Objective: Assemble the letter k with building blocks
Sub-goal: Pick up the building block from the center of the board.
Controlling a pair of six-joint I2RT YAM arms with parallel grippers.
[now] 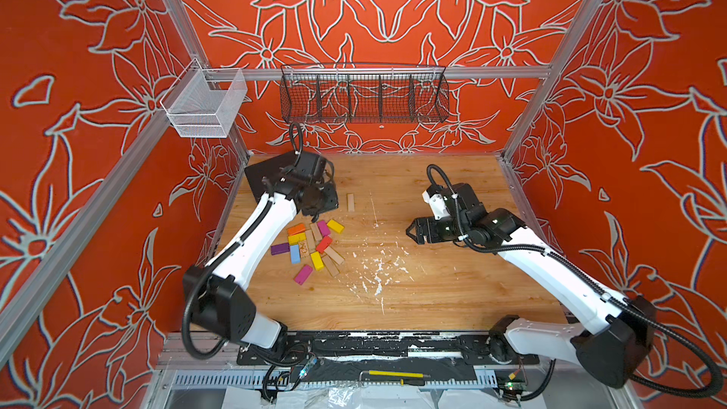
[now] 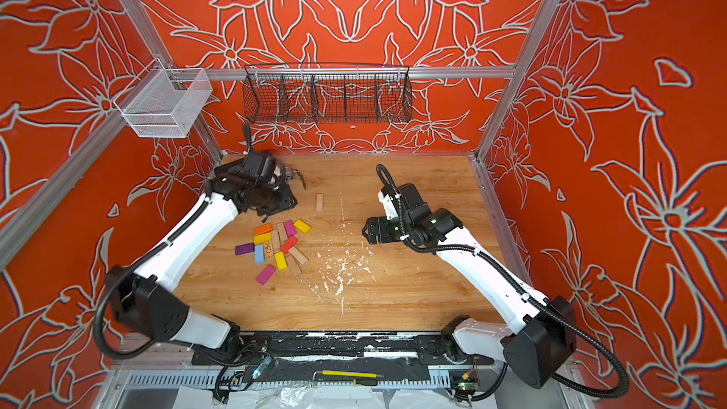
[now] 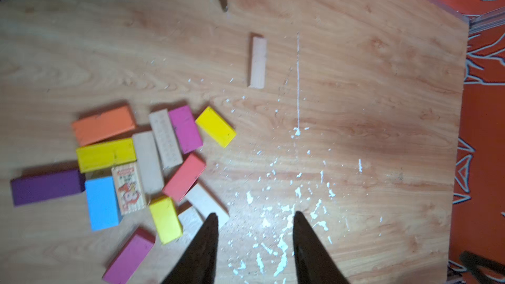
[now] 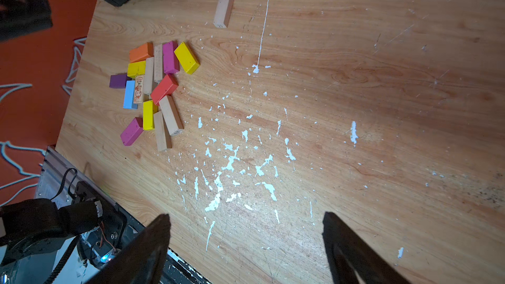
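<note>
My left hand point(image 3: 254, 219) hangs over the table point(image 1: 432, 300), next to the large black plastic case point(image 1: 255, 171) in the far left corner. Its fingers point(image 3: 207, 241) stand a little apart, with only bare wood and white paint flecks point(image 3: 281, 214) showing between them. It holds nothing.

My right hand point(image 4: 246, 219) is on the other side of the table, well apart from the blocks. Its fingers are spread wide and empty, and it points towards the middle.

The small painted wooden building blocks point(image 1: 310, 245) lie flat in a loose pile on the left half of the table, just in front of my left hand. In the left wrist view I can pick out these:
- an orange bar point(image 3: 103, 124) with a long yellow bar point(image 3: 106, 154) touching it
- a purple bar point(image 3: 46, 187) and a blue bar point(image 3: 102, 203)
- a pale bar with a printed picture point(image 3: 128, 188)
- a red bar point(image 3: 184, 177) lying tilted across plain pale ones
- a magenta bar point(image 3: 185, 129) with a short yellow bar point(image 3: 216, 127) just beside it at the pile's edge
- a second magenta bar point(image 3: 128, 258), slightly off from the rest

One plain pale wooden bar point(image 1: 350, 202) lies alone, farther back towards the middle and apart from the pile, with a thin white paint line near it. No other block is laid out as any part of a letter.
</note>
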